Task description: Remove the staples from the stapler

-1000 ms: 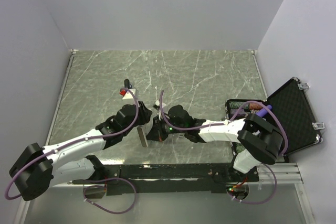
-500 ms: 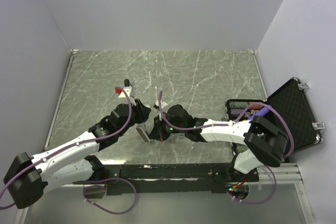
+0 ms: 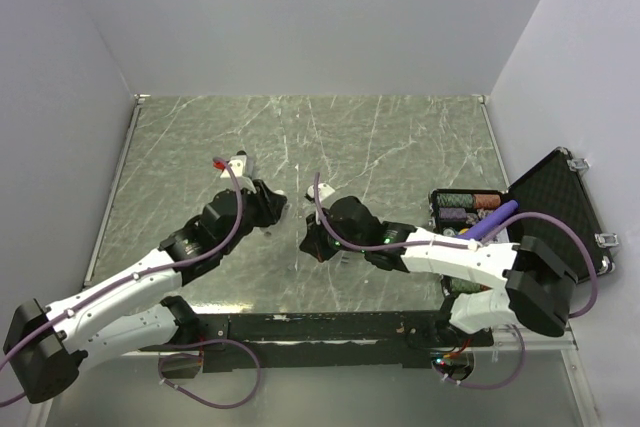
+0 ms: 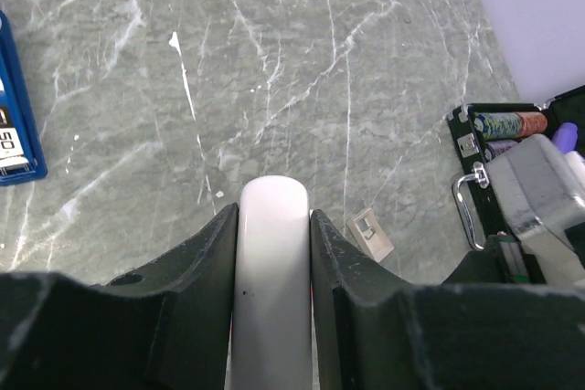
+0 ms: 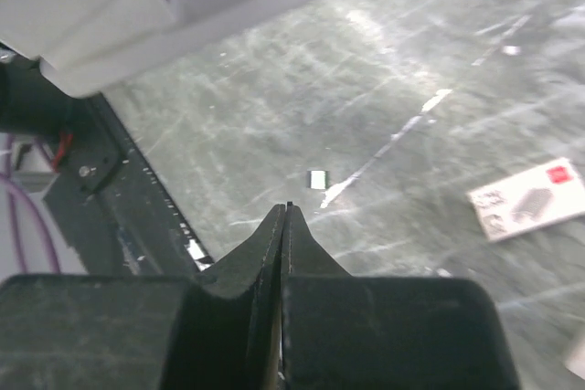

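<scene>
The green marbled tabletop (image 3: pixel 400 147) is bare from the two arms out to the far wall. An open black case (image 3: pixel 545 217) takes up its right edge, and the white part with a red mark (image 3: pixel 236 163) just beyond the left end effector (image 3: pixel 268 203) is its wrist camera.

That end effector is clamped on the stapler (image 4: pixel 272 280), whose whitish-grey bar sticks out forward between the fingers. The right end effector (image 3: pixel 314 243) is just beside it, apart from the stapler, its fingers pressed together on nothing. A small beige rectangular piece (image 4: pixel 370 235) lies on the tabletop near the bar's tip.

The fingers hide the stapler's whitish-grey body, and from above the wrist covers most of it. A blue flat item (image 4: pixel 16 107) is cut off by the left wrist view's edge.
</scene>
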`<state>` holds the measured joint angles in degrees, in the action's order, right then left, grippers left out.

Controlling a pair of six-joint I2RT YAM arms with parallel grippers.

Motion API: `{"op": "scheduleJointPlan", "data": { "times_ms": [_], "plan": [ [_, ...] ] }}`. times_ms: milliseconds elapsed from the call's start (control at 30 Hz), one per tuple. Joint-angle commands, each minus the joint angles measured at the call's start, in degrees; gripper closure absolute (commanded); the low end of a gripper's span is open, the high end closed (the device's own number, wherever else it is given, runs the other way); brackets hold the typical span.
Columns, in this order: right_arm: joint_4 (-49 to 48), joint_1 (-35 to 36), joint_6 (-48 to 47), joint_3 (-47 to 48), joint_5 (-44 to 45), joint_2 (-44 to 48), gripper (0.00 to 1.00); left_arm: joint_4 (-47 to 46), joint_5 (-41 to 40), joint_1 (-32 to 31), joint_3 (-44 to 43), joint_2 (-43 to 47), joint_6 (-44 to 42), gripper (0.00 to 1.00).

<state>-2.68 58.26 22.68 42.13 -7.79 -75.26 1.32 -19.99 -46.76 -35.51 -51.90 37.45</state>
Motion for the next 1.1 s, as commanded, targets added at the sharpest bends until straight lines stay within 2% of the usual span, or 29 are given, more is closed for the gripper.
{"op": "scheduleJointPlan", "data": {
  "times_ms": [0, 300, 533, 833, 1067],
  "plan": [
    [2.4, 0.4, -2.9, 2.4, 5.1, 3.8, 1.0, -1.8, -2.1, -0.1, -4.0, 0.3, -1.8, 0.99],
    [5.4, 0.4, -3.6, 1.5, 7.4, 7.5, 1.0, 0.2, -9.6, -0.2, -9.3, -5.9, -5.4, 0.99],
    [6.4, 0.3, -4.0, 0.3, 9.6, 10.5, 1.0, 1.4, -13.5, 0.2, -16.0, -17.2, -7.9, 0.99],
    [7.5, 0.3, -3.5, -2.1, 10.9, 15.0, 1.0, 1.1, -10.4, 7.0, -23.3, -32.6, -7.6, 0.99],
    [7.6, 0.3, -3.1, -3.7, 11.1, 17.5, 1.0, -0.4, -6.5, 13.4, -25.0, -38.8, -7.2, 0.99]
  ]
}}
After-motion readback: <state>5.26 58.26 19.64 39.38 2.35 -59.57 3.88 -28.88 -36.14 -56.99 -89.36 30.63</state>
